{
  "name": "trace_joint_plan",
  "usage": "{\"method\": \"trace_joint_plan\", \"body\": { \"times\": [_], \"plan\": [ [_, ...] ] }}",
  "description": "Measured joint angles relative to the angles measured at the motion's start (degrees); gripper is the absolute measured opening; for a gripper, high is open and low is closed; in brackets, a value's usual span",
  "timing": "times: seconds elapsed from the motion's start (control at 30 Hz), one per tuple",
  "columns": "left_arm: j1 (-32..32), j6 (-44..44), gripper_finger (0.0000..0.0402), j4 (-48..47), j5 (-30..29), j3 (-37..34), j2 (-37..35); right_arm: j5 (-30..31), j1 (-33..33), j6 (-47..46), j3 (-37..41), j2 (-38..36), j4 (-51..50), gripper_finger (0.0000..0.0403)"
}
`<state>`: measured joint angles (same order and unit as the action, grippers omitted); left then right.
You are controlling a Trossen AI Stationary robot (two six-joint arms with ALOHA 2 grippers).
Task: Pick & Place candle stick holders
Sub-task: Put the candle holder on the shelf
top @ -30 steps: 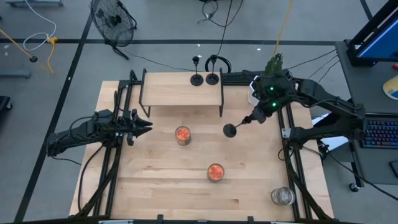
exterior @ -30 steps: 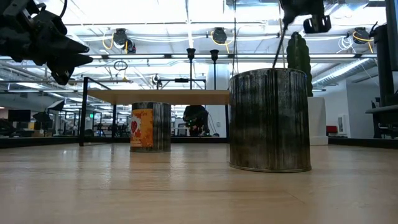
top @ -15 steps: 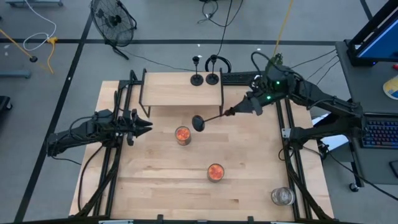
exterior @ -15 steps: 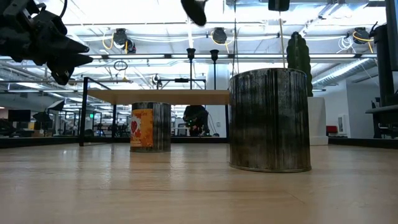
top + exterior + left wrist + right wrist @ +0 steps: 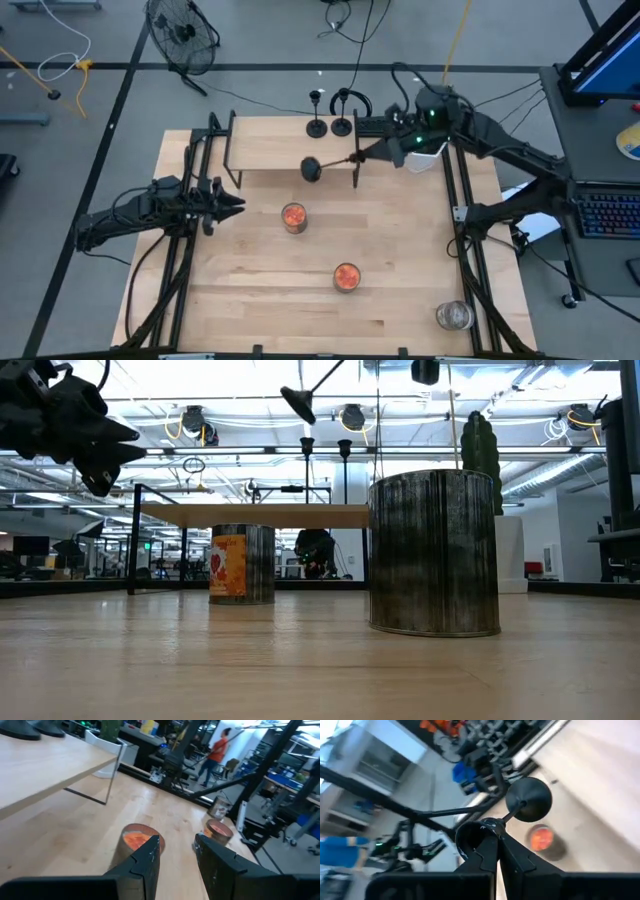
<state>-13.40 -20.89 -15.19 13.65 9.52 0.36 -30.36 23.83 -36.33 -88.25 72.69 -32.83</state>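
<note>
Two black candle stick holders point(image 5: 316, 128) point(image 5: 342, 127) stand on their round bases at the far edge of a raised wooden shelf point(image 5: 270, 148). My right gripper point(image 5: 374, 153) is shut on the third holder point(image 5: 312, 168), whose round base point(image 5: 529, 799) floats over the shelf's near right corner. That base also shows high in the low view point(image 5: 298, 402). My left gripper point(image 5: 236, 202) waits open above the table's left side, pointing toward a jar with orange contents point(image 5: 136, 839). My right gripper pinches the holder between its two fingers at the cup end of the thin stem point(image 5: 496, 826). The fingers come from the table's right, slanting slightly down, roughly in line with the stem. The holder is lifted clear and lies nearly level, its base toward the table's left.
Two glass jars with orange contents point(image 5: 293, 216) point(image 5: 346, 277) stand mid-table, and a clear glass jar point(image 5: 453, 316) stands at the near right corner. The shelf has thin black legs point(image 5: 356, 170). Bare wood lies along the table's near edge.
My right gripper has carried the holder from mid-table toward the far edge and somewhat left, rising. The holder has swung from hanging slantwise to nearly level, and its base has gone from right of the jars to over the shelf's near right corner.
</note>
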Motion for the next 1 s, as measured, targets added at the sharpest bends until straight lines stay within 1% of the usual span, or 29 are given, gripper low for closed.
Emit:
{"method": "trace_joint_plan", "body": {
  "times": [0.07,0.2,0.27,0.33,0.53,0.67,0.83,1.0],
  "plan": [
    [0.02,-0.02,0.0129,-0.02,0.50,0.00,0.00,0.86,1.00,2.49,-3.99,1.76,-5.12,0.0000],
    [0.02,0.35,0.0129,-0.03,0.48,0.00,0.00,5.28,2.10,6.76,-12.08,5.90,-16.05,0.0000],
    [0.02,0.80,0.0129,-0.03,0.48,0.00,0.00,7.49,2.59,8.65,-15.18,7.76,-19.38,0.0000],
    [0.02,1.17,0.0129,-0.03,0.48,0.00,0.00,8.23,3.13,10.00,-17.49,9.81,-22.22,0.0000],
    [0.02,1.56,0.0129,-0.03,0.48,0.00,0.00,9.37,5.16,12.85,-21.80,15.36,-24.93,0.0000],
    [0.02,1.51,0.0129,-0.01,0.48,0.00,0.00,9.37,7.05,13.69,-22.70,17.42,-26.18,0.0000],
    [0.01,1.58,0.0129,-0.03,0.45,0.00,0.00,9.37,9.38,14.60,-22.80,18.31,-26.26,0.0000],
    [0.00,1.73,0.0129,-0.01,0.45,0.00,0.00,9.26,10.31,15.09,-22.86,19.46,-26.89,0.0000]
  ]
}}
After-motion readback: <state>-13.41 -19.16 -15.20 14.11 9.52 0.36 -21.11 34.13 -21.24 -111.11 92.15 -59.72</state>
